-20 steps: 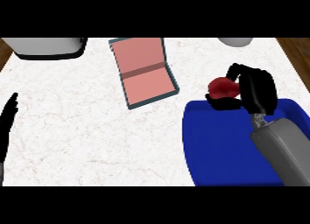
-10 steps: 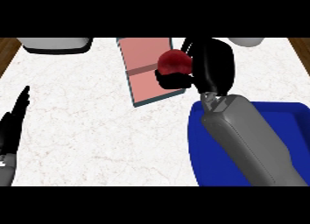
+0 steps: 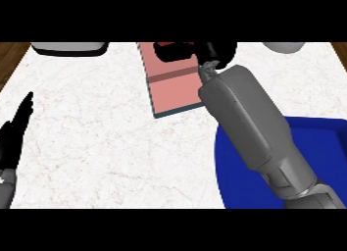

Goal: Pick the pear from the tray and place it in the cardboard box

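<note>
My right hand (image 3: 209,51) is at the far edge of the view, over the far end of the pink cardboard box (image 3: 173,90), which lies flat and open on the white counter. Its black fingers (image 3: 173,51) curl downward above the box floor. The red pear is almost wholly out of view past the top edge. My grey right forearm (image 3: 252,127) stretches from the lower right across the blue tray (image 3: 332,147), covering the tray's left part. At the left edge my left hand (image 3: 10,142) rests open with its fingers pointing up.
A grey container with a dark rim (image 3: 68,48) stands at the far left of the counter. A pale round dish (image 3: 285,46) sits at the far right. Wooden floor shows past both far corners.
My right hand has carried the pear further away and to the left, from the box's near right edge to above its far end. The pear, visible before, is now mostly cut off by the top edge of the view.
</note>
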{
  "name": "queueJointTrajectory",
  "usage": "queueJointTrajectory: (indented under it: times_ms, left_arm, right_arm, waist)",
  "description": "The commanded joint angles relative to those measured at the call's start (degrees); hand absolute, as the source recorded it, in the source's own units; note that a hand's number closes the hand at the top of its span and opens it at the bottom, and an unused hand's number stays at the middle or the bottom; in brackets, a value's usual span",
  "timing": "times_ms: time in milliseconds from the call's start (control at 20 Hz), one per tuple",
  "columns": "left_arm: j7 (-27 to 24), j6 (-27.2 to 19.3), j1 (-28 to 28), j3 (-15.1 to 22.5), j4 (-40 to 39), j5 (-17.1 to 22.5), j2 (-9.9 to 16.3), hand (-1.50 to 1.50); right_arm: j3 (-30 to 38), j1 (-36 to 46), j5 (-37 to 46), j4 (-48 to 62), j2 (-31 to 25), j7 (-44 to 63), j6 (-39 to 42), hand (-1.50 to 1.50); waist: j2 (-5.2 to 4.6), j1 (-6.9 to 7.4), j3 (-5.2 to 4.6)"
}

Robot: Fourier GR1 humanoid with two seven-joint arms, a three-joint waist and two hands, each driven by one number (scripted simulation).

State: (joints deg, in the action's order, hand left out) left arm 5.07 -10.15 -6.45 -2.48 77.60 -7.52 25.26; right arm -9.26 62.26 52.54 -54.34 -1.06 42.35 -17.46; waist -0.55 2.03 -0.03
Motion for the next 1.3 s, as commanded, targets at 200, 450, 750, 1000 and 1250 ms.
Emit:
queueJointTrajectory:
  times_ms: [200, 450, 750, 1000, 1250]
  left_arm:
    - [-0.26, 0.83, -2.40, -0.59, -1.01, -0.51, 0.18, 0.00]
    - [-1.13, 0.91, -4.24, 0.07, -2.54, -0.88, -1.13, 0.00]
    - [-1.38, 1.13, -3.95, 0.23, -0.89, -1.42, -0.63, 0.00]
    - [-2.50, 1.90, -3.47, -0.44, -2.23, -1.08, -0.16, 0.00]
    - [-1.66, 1.04, -3.92, 1.30, -2.25, -1.85, -2.79, 0.00]
  right_arm:
    - [8.66, 9.24, -4.70, 23.32, 0.58, -11.77, -9.59, 1.50]
    - [10.08, 15.34, -2.92, 33.41, -0.72, -9.21, -8.71, 1.50]
    - [16.71, 13.82, -8.25, 37.27, 1.04, -9.59, -15.81, -1.50]
    - [18.52, 11.93, -9.53, 39.29, 1.03, -15.62, -20.12, -1.50]
    - [19.38, 13.71, -9.82, 38.07, 0.26, -22.31, -23.85, -1.50]
  waist:
    - [-0.83, 1.30, 0.01]
    - [-1.17, 1.96, -0.06]
    - [-1.79, 3.53, 0.02]
    - [-2.12, 4.39, 0.03]
    - [-1.68, 3.39, 0.04]
